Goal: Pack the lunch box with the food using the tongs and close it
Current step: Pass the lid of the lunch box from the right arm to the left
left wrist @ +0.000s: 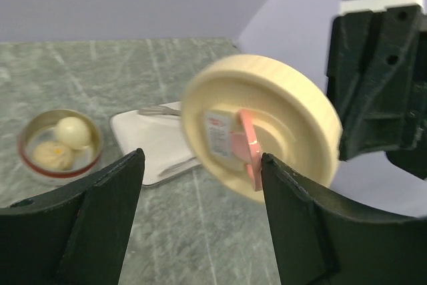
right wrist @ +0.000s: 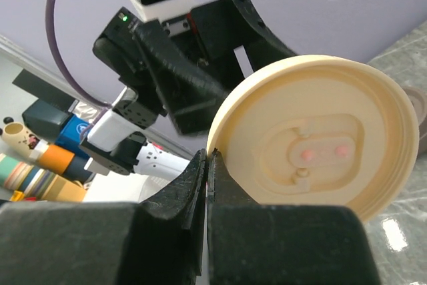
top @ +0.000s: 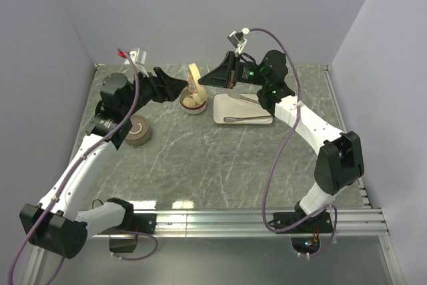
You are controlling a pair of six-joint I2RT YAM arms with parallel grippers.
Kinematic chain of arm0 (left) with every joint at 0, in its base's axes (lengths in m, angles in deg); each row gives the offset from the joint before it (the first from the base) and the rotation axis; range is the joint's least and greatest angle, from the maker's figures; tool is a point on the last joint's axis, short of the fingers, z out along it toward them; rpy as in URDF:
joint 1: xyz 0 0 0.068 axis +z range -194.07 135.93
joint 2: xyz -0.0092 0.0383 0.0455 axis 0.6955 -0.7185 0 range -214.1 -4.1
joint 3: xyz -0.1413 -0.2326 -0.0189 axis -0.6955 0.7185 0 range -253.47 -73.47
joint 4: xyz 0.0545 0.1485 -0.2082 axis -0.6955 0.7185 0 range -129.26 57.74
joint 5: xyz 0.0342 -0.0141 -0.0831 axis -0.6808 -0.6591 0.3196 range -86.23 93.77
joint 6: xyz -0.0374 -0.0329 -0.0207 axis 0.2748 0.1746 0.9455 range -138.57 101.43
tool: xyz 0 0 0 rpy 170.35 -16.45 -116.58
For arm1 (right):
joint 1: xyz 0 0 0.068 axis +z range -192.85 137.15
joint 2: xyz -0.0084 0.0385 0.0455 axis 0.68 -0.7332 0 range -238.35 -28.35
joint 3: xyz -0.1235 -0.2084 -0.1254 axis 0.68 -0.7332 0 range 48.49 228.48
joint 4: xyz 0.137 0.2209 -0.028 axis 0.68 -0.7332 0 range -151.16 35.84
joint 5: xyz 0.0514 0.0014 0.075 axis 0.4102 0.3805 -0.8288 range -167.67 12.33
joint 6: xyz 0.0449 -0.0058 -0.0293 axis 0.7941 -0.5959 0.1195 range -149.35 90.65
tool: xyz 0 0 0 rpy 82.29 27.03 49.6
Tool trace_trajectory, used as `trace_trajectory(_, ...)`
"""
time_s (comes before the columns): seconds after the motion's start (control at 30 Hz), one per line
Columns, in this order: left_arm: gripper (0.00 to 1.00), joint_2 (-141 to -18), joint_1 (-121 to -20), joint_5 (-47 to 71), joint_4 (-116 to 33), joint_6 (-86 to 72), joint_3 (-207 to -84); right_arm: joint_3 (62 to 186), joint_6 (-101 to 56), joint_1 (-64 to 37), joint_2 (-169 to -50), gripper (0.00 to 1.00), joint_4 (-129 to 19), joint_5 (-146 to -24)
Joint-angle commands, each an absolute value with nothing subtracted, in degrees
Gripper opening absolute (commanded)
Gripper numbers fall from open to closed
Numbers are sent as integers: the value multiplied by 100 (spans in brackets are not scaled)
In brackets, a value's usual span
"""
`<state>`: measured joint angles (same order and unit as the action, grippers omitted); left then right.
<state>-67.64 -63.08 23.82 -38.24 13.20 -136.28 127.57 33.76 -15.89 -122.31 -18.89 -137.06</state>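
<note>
Right wrist view: the lid point(right wrist: 320, 138) hangs on edge, pinched only at its rim.
The lunch box point(left wrist: 25, 155) sits open close by with two pale balls point(left wrist: 72, 131) inside, and the tongs point(top: 248, 119) lie on the white plate point(top: 221, 108) beside it. Your right gripper point(right wrist: 207, 165) is clenched on the lid's thin rim (a slim hold), so the lid may swivel or slip. Your left gripper point(left wrist: 201, 158) stands wide, facing the lid and gripping nothing; close it off-centre and you knock the lid loose.
</note>
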Motion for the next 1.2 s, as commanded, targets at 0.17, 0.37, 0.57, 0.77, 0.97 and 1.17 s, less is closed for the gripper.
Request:
trace_trajectory(0.17, 72, -6334, -5884, 3201, -4291, 1245, -13369, 13154, 3050, -1771, -11853, 0, -2076, -13866)
trace_trajectory(0.37, 65, -6298, -5848, 4664, -5937, 2342, -12788, 13154, 3393, -1859, -11888, 0, -1654, -13893)
trace_trajectory(0.57, 63, -6544, -5875, 4404, -6168, 2529, -12919, 13128, 3647, -1885, -11906, 0, -1408, -13805)
trace_trajectory(0.77, 60, -6896, -5989, 4015, -5947, 2458, -13139, 13040, 4122, -1868, -11985, 0, -855, -13717)
trace_trajectory(0.97, 61, -7063, -6085, 4059, -6184, 2581, -13271, 12996, 4131, -1824, -11976, 0, -775, -13726)
trace_trajectory(1.17, 64, -7054, -6147, 4244, -6580, 2845, -13113, 12970, 4017, -1798, -11976, 0, -863, -13691)
